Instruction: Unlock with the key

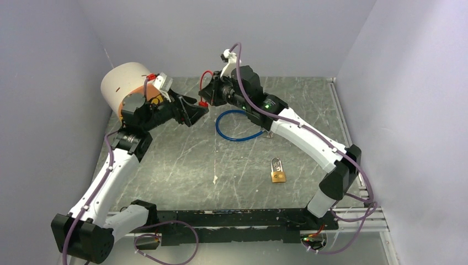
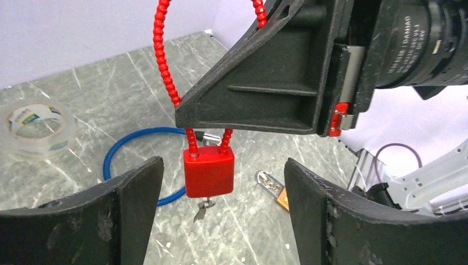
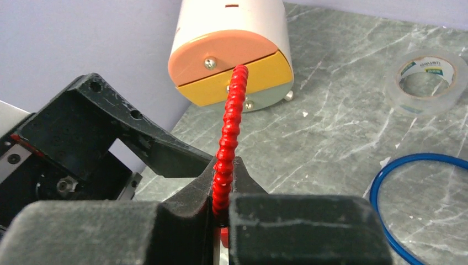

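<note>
My left pincer [image 2: 223,168] gapes wide, empty, squarely facing the red padlock [image 2: 208,175] hanging above the table [image 2: 99,99]; its key [image 2: 203,207] points down. Right pincer [image 3: 222,205] clamps the cable shackle [image 3: 227,127]; I'd come in lower.

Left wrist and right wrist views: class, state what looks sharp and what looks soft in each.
Left wrist view: red padlock crisp and evenly lit; dark near fingers show little detail. Right wrist view: red cable sharp, foam pads clamping it soft; no strong glare on tape roll.
</note>
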Robot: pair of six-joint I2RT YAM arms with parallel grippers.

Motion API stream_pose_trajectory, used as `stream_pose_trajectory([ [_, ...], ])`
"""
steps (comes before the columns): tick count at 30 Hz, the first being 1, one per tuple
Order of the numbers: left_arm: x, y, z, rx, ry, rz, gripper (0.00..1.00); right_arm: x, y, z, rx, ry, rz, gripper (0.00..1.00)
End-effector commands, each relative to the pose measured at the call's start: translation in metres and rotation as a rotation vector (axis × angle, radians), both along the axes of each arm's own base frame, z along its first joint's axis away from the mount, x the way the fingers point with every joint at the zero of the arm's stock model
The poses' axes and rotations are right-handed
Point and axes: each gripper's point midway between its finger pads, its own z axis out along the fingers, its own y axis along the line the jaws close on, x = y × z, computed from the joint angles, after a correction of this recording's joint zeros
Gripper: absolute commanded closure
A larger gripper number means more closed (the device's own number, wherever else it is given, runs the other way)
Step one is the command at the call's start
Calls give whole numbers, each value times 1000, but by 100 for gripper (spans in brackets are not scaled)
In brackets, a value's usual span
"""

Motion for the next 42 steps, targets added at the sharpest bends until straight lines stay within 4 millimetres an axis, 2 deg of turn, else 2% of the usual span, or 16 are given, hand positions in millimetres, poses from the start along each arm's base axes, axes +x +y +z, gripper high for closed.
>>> stream_pose_trajectory([
  [1,-14,-1,8,-33,-33,-24,15,-13,-14,63,143,-135,11,100],
  [8,-16,-5,-6,-37,-26,-63,18,-25,-13,61,189,-105,51,100],
  [17,-8,-10,-3,-53,-39,-79,25,-28,-7,50,195,-71,82,100],
  [18,-8,-11,-3,-54,-38,-87,30,-28,-7,49,196,-68,83,100],
  [21,-12,-15,-4,-61,-31,-120,56,-28,-6,47,199,-63,83,100],
  [27,-20,-16,-14,-29,-14,-140,89,-29,-16,50,206,-108,54,100],
  [29,-22,-16,-14,-26,-22,-141,97,-31,-17,53,222,-146,62,91],
  [32,-26,-15,-13,-11,-61,-150,97,-31,-20,46,213,-147,54,63],
  [34,-28,-14,-11,14,-109,-157,98,-31,-22,44,208,-148,45,53],
  [39,-32,-6,-7,105,-320,-112,98,-39,-30,54,232,-191,55,44],
  [42,-30,-3,-11,175,-345,-115,97,-51,-36,66,258,-224,84,42],
])
